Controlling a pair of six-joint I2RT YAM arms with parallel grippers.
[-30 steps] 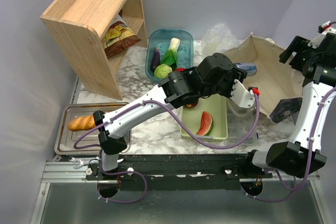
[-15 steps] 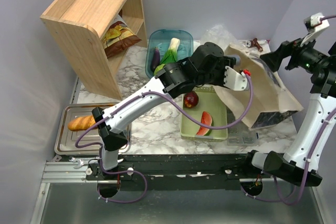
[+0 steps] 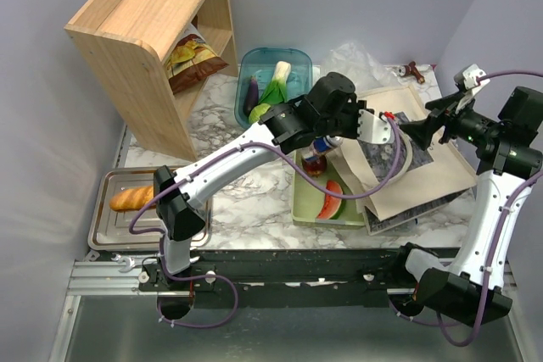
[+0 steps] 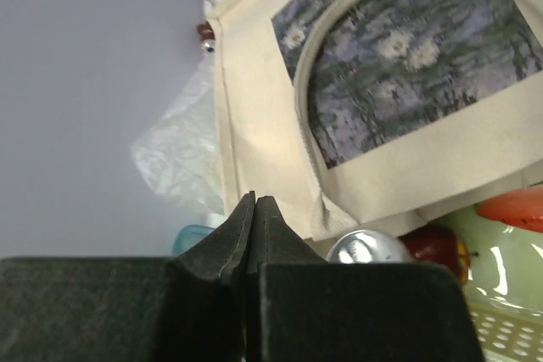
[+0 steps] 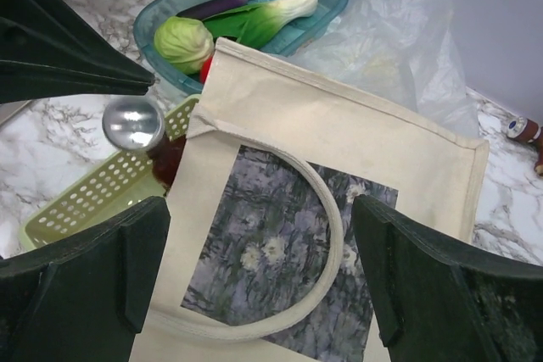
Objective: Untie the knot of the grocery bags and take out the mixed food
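Grocery bag [image 3: 361, 55] lies crumpled at 12 o'clock of the cloth tote [image 3: 441, 167]. My left gripper [image 4: 255, 203] is closed and empty. My right gripper [image 5: 259, 209] is spread wide above the tote.

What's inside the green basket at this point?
A watermelon wedge, a dark red apple and a silver-topped can. The canvas tote covers the green basket's right side, so anything there is hidden.

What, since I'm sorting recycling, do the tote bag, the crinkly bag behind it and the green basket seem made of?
Tote bag: likely woven cotton canvas, matte, stitched hems. Crinkly bag: thin translucent plastic film, creased, slightly glossy. Green basket: probably moulded plastic, smooth, with regular perforations.
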